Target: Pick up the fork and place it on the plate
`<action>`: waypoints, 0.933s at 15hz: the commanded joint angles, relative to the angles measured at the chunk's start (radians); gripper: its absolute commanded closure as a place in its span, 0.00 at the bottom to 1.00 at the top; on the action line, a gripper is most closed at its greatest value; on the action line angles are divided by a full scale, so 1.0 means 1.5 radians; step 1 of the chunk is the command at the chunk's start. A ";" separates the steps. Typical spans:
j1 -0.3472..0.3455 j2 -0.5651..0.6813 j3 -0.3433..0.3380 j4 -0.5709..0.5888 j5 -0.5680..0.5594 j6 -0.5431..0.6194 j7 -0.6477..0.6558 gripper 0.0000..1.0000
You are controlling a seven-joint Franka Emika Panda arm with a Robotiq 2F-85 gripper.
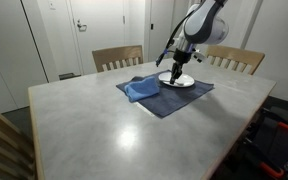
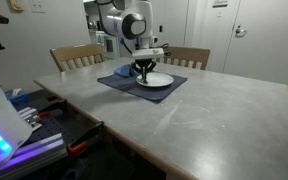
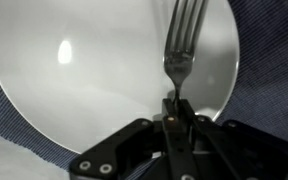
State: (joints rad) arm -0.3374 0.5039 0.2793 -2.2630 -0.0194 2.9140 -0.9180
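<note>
A wide grey tabletop (image 1: 114, 130) is seen in both exterior views, with two wooden chairs (image 1: 117, 57) drawn up at its far edge. The robot arm (image 1: 199, 25) is bent down over the far part of the tabletop. A dark blue placemat (image 2: 114, 81) is laid flat there, and a round white plate (image 2: 162, 82) is set on it. A crumpled blue napkin (image 1: 142, 90) is lain on the placemat just beside the plate.

In the wrist view the plate (image 3: 84, 90) is shown filling most of the picture, with the blue weave of the placemat (image 3: 269, 100) exposed around its rim. The jaws are lowered over the plate's edge and are clenched on the handle of the fork (image 3: 181, 50). The silvery fork is held over the plate's white surface, its tines pointed away from the jaws toward the top of that view. Whether the fork is touching the plate cannot be told.
</note>
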 commanded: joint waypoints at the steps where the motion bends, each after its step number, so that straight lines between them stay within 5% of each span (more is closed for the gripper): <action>1: 0.001 0.010 -0.012 0.002 -0.014 -0.008 -0.017 0.98; 10: 0.008 0.011 -0.022 0.008 -0.020 -0.014 -0.012 0.98; 12: 0.009 0.007 -0.024 0.006 -0.020 -0.016 -0.010 0.64; 14: 0.010 0.002 -0.027 0.003 -0.020 -0.018 -0.010 0.52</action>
State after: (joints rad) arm -0.3323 0.5064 0.2580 -2.2606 -0.0346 2.9028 -0.9195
